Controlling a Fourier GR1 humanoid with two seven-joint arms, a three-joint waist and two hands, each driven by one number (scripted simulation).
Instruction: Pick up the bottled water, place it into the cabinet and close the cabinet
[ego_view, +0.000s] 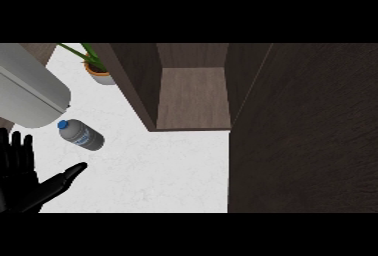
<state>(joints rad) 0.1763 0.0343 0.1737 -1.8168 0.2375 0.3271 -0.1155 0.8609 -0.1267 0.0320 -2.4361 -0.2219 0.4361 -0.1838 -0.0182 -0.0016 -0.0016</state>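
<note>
The bottled water (80, 134) is upright near the counter's (162, 170) left edge, not yet picked up; the cabinet (193, 95) is standing open, seemingly to receive it. The left hand (21, 186) is resting wide open, empty.

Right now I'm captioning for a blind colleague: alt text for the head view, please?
A blue-capped water bottle sits on the white counter, left of an open dark wood cabinet. The robot's open left hand shows at lower left; a potted plant stands at the top.
</note>
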